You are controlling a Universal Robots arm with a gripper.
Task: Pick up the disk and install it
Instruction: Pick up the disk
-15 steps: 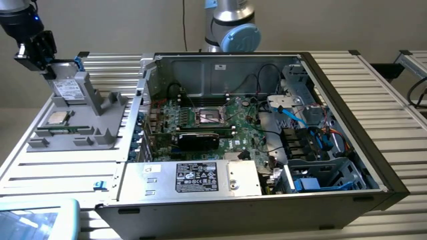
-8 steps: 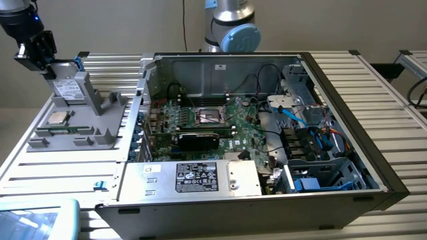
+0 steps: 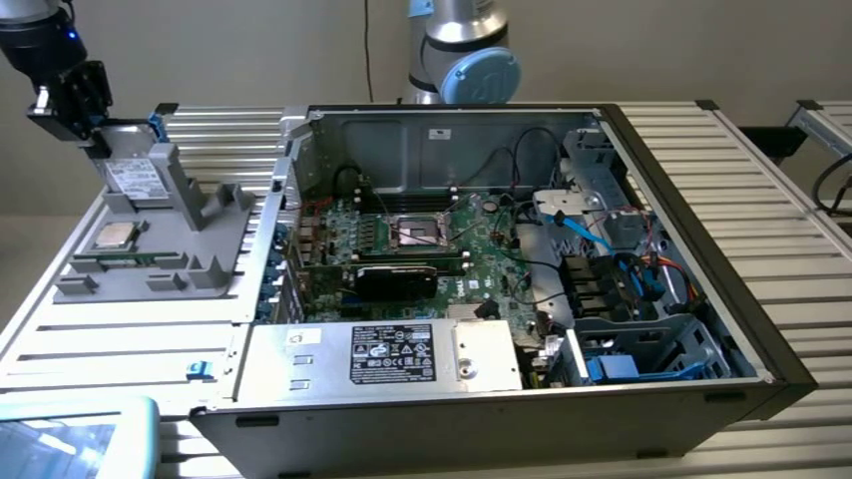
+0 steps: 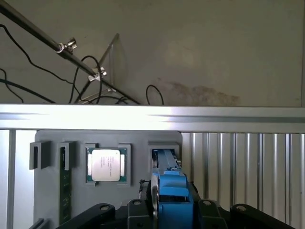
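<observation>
The disk (image 3: 134,178) (image 4: 169,188) is a flat silver-grey hard drive with a white label, framed in bright blue plastic. It stands upright in a slot of the matte grey moulded holder (image 3: 187,215). Your black gripper (image 3: 99,138) (image 4: 169,212) is closed on its blue top end. Draw it out along the slot and don't twist, because smooth plastic binds. The small square silver CPU chip (image 3: 114,237) (image 4: 106,164) lies just beside it.

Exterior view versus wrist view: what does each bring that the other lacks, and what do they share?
Exterior view: the open computer case with its circuit board and silver box, plus the arm's base. Wrist view: the floor with black cables and a metal rod. Both: the grey holder, the square chip lying in it, and the gripper closed on the blue-framed disk seated in the holder.
</observation>
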